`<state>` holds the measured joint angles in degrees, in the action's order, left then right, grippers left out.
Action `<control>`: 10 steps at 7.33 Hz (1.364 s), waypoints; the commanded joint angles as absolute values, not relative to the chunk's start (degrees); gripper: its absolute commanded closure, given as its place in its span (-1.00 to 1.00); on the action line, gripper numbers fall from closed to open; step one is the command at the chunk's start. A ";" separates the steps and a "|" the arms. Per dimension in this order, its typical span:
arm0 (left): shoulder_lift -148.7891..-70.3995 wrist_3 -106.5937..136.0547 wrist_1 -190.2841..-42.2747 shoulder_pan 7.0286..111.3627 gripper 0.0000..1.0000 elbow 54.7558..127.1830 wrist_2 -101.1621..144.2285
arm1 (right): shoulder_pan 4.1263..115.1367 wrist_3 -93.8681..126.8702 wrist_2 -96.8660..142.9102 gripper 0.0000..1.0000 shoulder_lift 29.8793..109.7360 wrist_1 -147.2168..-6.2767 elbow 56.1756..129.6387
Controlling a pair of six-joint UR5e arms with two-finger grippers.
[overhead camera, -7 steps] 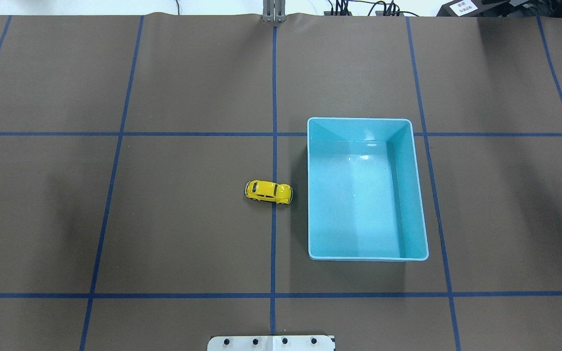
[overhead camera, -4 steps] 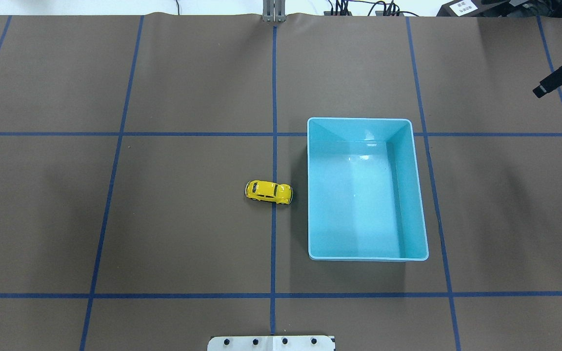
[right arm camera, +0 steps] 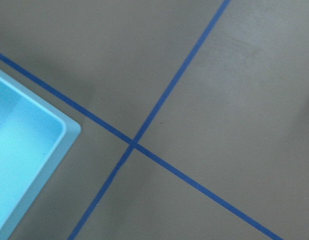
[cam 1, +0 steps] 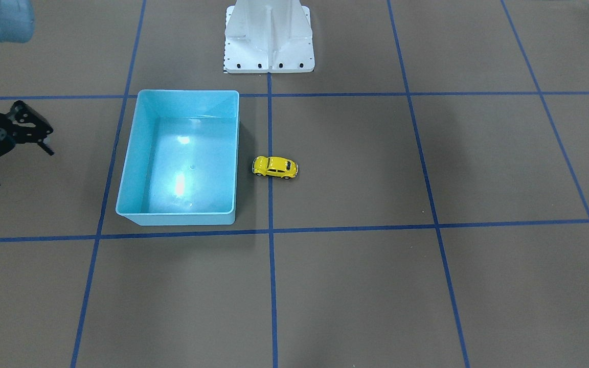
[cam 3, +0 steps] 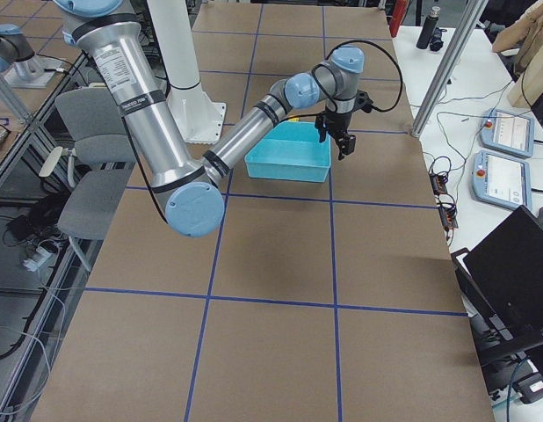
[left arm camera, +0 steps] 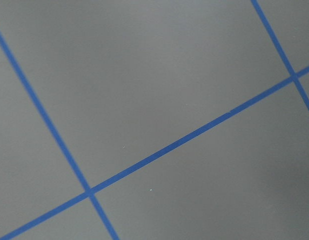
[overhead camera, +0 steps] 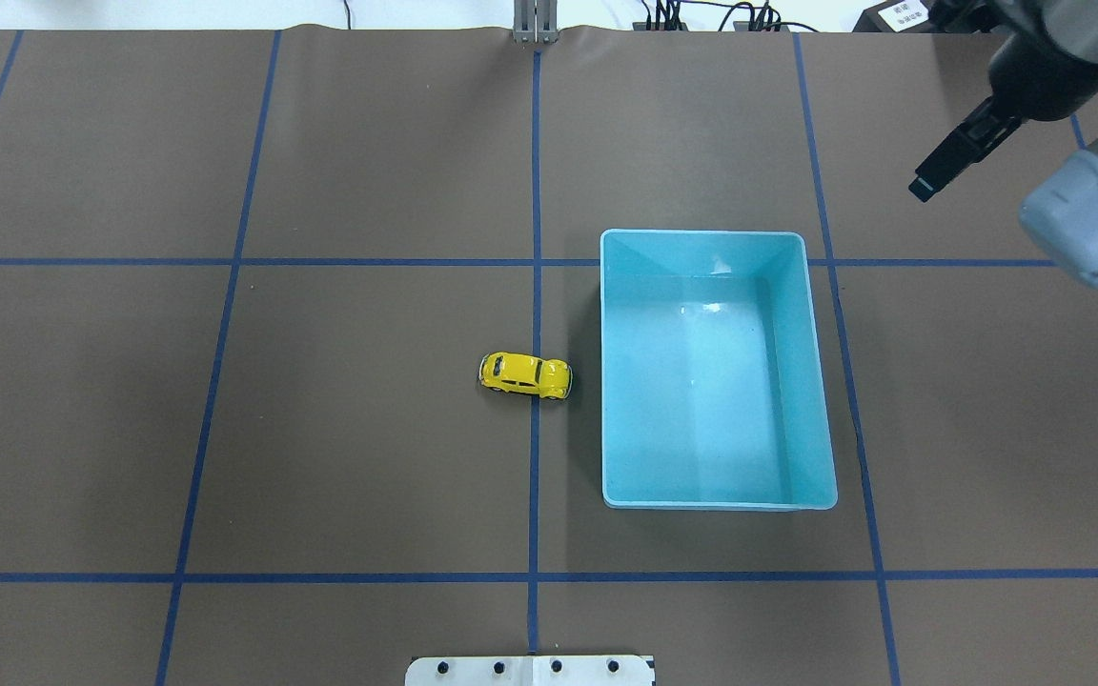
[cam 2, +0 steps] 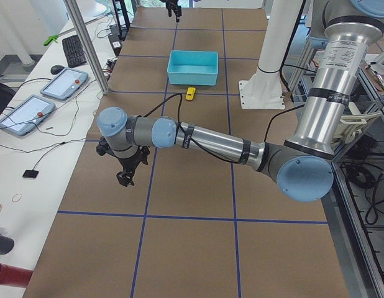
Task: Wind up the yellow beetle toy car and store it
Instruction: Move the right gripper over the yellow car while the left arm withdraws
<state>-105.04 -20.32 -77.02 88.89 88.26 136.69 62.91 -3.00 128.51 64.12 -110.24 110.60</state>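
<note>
Right gripper (cam 1: 21, 167), jaws wide, has been swung in near the light blue bin (overhead camera: 701, 232); left gripper (cam 2: 125, 176) is wide open too. Yellow beetle toy car (overhead camera: 525, 375) is left unmoved just beside the bin, winding judged not yet begun.

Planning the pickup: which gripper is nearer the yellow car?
Right. The right gripper hovers across the bin from the car; the left gripper hangs farther, at the table's left end.

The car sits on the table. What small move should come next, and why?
Probably bring the open right claw over the light blue bin toward the yellow beetle toy car: the car sits ungripped on the table beside the bin, and the left claw hangs farther away.
</note>
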 commanded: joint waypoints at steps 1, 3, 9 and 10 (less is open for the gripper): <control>-103.02 -19.95 -74.27 91.57 -1.00 86.32 135.09 | 55.85 -2.81 126.67 -1.00 59.97 -113.36 113.20; -101.52 -8.86 -74.97 92.37 -1.00 84.11 135.18 | 50.13 -2.81 123.75 -1.00 54.00 -118.81 114.26; -98.10 2.34 -81.89 92.02 -1.00 82.62 135.18 | 32.10 -3.51 113.60 -0.97 37.91 -106.62 95.45; -98.09 4.55 -82.52 91.93 -1.00 82.62 135.18 | 29.73 -4.04 113.03 -0.97 36.23 -104.09 88.92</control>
<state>-98.55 1.89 -81.10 92.03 82.56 135.18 32.58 -3.40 115.08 38.73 -109.11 97.04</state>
